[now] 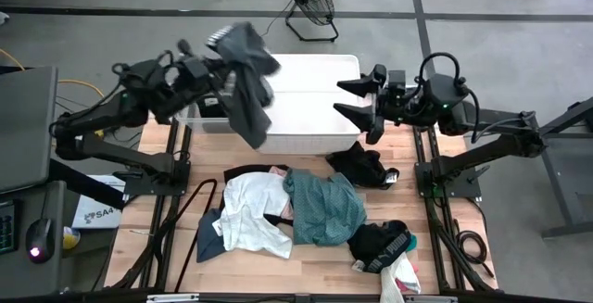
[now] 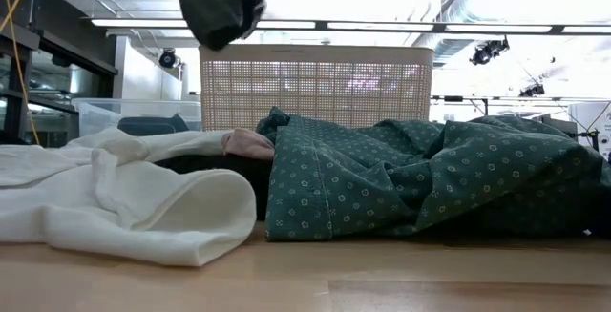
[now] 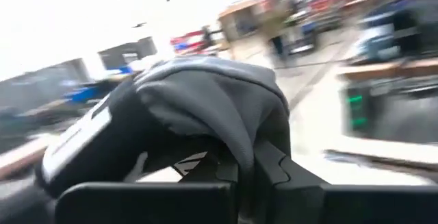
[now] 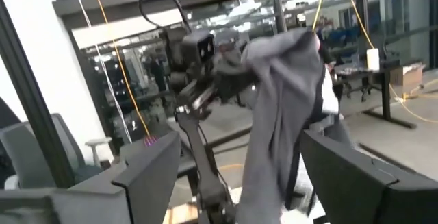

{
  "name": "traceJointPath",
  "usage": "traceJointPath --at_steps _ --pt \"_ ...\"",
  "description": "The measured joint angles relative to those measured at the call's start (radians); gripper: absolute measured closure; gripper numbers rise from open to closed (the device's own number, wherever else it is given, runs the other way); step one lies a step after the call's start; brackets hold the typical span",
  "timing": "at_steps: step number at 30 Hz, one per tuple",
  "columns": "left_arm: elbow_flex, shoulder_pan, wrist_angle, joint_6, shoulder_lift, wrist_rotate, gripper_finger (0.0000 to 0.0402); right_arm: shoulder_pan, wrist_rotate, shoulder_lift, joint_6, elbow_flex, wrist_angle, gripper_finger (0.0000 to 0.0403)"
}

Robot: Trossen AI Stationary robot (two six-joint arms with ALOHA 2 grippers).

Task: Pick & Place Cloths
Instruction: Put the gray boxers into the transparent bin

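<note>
My left gripper [image 1: 222,57] is raised over the left end of the white lattice basket [image 1: 320,122] and is shut on a dark grey cloth [image 1: 248,81], which shows at the top of the low view [image 2: 224,2]. My right gripper [image 1: 338,97] hovers open over the basket's right end, touching nothing. On the table lie a white cloth [image 1: 250,212], a teal cloth [image 1: 324,206], two black cloths [image 1: 366,166] [image 1: 380,241], a dark blue cloth [image 1: 208,236] and a bit of pink cloth [image 1: 278,170]. My left gripper holds the grey cloth by a bunched upper part [image 3: 205,97] that drapes over the fingers [image 3: 263,169] and hides the place of contact. The cloth is lifted clear. It hangs slack below the gripper [image 4: 274,135] above the basket.
A clear plastic bin [image 2: 105,114] stands left of the basket, which sits at the table's far edge. The heap of cloths covers the table's middle and near right part. Bare wood [image 1: 148,201] shows along the left side. A floor fan [image 1: 308,2] stands beyond the table.
</note>
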Motion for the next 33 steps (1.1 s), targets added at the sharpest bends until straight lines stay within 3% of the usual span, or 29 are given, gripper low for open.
traceJointPath --at_steps 7,11,18,26,33 --pt "0.0 0.001 -0.013 0.269 -0.015 -0.27 0.0402 0.0 0.0 0.0 0.0 0.0 -0.012 0.011" --pt "0.0 0.03 -0.026 0.372 -0.005 -0.318 0.0401 0.0 0.0 0.0 0.0 0.0 -0.013 0.011" --pt "0.0 0.208 -0.144 0.361 0.007 -0.296 0.0401 0.0 0.0 0.0 0.0 0.0 -0.013 0.011" --pt "-0.001 0.42 -0.18 0.349 0.006 -0.183 0.0402 0.0 0.0 0.001 0.033 0.0 -0.032 0.011" --pt "0.0 0.53 -0.406 0.101 0.028 -0.087 0.0401 0.0 0.0 0.001 0.05 0.0 -0.058 0.011"
